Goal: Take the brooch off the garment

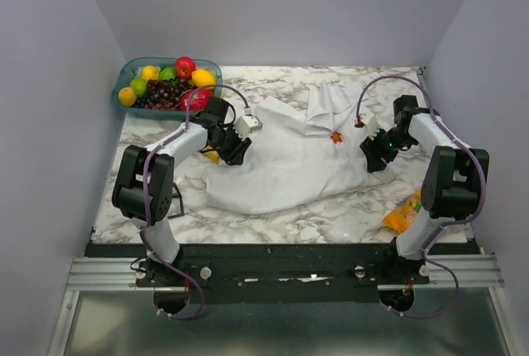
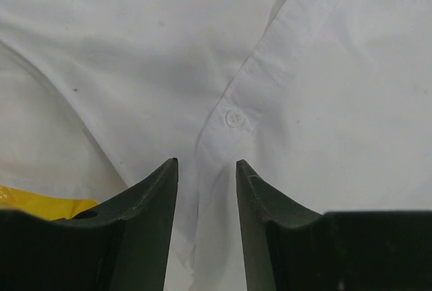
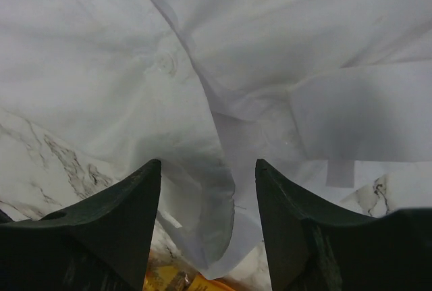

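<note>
The garment [image 1: 281,170], a large white shirt, lies crumpled across the middle of the marble table. The brooch [image 1: 336,136], a tiny orange-gold trinket, sits on the cloth near its right side and shows only from above. My left gripper [image 1: 234,148] stands at the shirt's left edge. In the left wrist view it [image 2: 206,161] is open over the button placket, a white button [image 2: 233,118] just beyond its tips. My right gripper [image 1: 372,156] is right of the brooch and apart from it. Its wrist view shows it [image 3: 208,161] open, with a hanging fold of shirt [image 3: 223,190] between the fingers.
A teal basket [image 1: 129,68] of fruit stands at the back left. An orange snack packet [image 1: 402,214] lies near the right arm's base. A yellow bag [image 2: 40,203] pokes out from under the shirt by the left gripper. Walls close in on both sides.
</note>
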